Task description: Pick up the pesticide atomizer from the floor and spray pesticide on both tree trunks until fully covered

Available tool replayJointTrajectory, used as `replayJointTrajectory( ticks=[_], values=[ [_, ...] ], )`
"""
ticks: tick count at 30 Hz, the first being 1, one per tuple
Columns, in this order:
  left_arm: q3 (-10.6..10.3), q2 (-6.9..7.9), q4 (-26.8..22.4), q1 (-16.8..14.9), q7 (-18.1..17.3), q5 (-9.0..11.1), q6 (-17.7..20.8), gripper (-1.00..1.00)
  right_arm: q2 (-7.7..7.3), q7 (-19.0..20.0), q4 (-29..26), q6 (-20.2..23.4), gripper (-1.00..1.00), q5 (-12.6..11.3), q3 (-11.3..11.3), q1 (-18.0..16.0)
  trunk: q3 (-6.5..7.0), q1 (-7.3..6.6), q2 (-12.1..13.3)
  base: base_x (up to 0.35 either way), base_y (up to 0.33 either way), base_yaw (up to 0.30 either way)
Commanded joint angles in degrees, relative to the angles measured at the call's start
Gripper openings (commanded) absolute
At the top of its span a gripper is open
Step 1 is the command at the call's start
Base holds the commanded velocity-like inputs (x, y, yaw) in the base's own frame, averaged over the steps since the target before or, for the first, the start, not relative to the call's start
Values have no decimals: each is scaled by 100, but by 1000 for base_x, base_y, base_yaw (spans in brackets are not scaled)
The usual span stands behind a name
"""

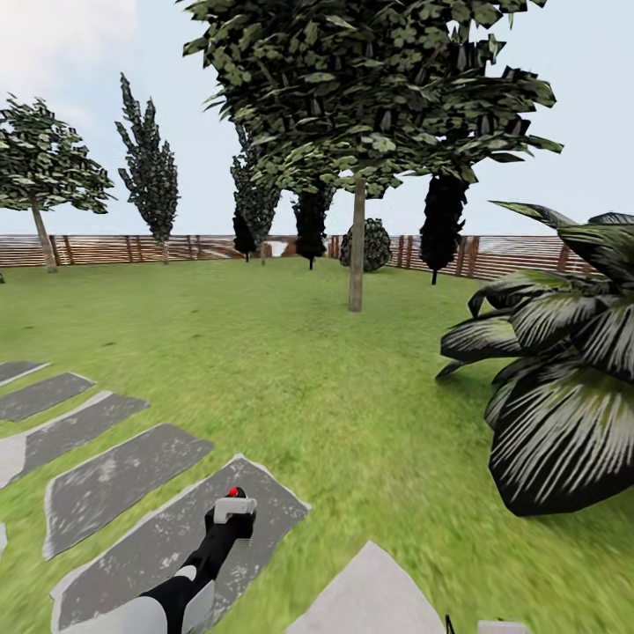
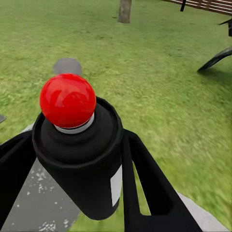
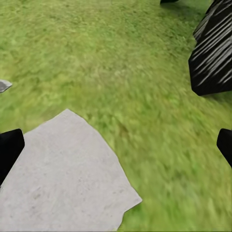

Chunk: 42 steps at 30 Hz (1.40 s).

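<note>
My left gripper (image 1: 231, 521) is low at the front left, shut on the pesticide atomizer (image 1: 233, 509). The atomizer has a dark body, a thin pale collar and a red dot on top. In the left wrist view the atomizer (image 2: 79, 154) stands upright between the two black fingers (image 2: 145, 183), its red knob facing the camera. One tree (image 1: 357, 106) rises straight ahead across the lawn, its bare trunk (image 1: 357, 246) also visible in the left wrist view (image 2: 124, 10). A second tree (image 1: 44, 167) stands far left by the fence. My right gripper (image 3: 116, 150) is open over grass and a stone slab.
Grey stepping stones (image 1: 114, 480) run across the lawn at the front left, and one pale slab (image 3: 58, 179) lies under my right gripper. A large dark palm plant (image 1: 563, 361) crowds the right side. A brown slat fence (image 1: 132, 248) and narrow dark trees (image 1: 151, 176) line the back.
</note>
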Motion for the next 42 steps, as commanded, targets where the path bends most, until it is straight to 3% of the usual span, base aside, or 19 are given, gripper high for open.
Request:
replayJointTrajectory(
  ticks=[1,8,39,42],
  values=[
    [14,0,5,-5,-34,18,-12,-100,-5,-28,-11,-19,100,-66,45,-5,-8,4,-4,350,0,0],
    [14,-65,4,-5,-34,18,-1,-100,1,-41,-28,-12,100,-83,38,-5,-8,4,-4,350,0,0],
    [14,-167,4,-5,-34,1,-1,-100,11,-15,-8,-8,100,-84,46,-5,-8,4,-4,700,0,0],
    [14,-167,4,-5,-34,1,-1,-100,71,-15,-7,-9,100,-83,51,-5,-8,4,-4,700,0,0]
  ],
)
